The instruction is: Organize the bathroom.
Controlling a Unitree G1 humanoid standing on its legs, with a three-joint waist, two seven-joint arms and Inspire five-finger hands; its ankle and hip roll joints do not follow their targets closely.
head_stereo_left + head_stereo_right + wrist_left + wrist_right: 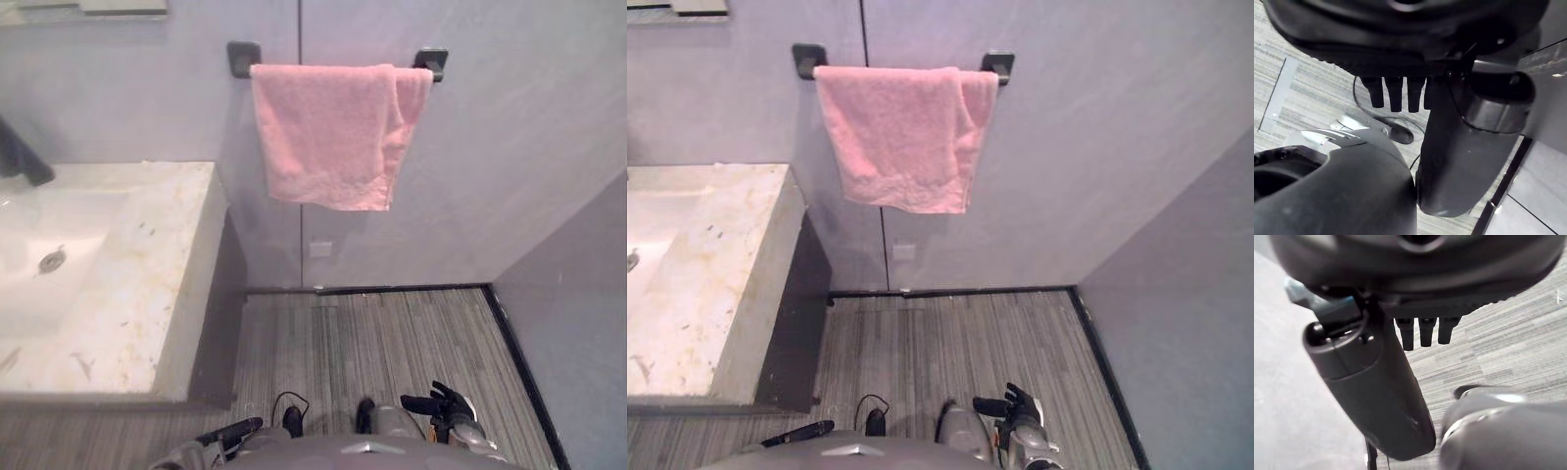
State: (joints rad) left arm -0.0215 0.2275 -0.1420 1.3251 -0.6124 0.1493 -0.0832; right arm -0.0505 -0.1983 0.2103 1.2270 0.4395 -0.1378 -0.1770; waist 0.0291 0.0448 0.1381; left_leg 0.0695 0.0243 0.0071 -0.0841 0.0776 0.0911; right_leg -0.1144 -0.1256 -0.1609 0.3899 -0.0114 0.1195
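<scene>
Your pink towel [333, 132] hangs over the wall rail [338, 67]; your left hand [1400, 93] and right hand [1425, 330] hang empty, fingers straight.

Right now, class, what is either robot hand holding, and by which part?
Nothing. The left hand and right hand hang open over the floor; the pink towel hangs untouched on its bar.
</scene>
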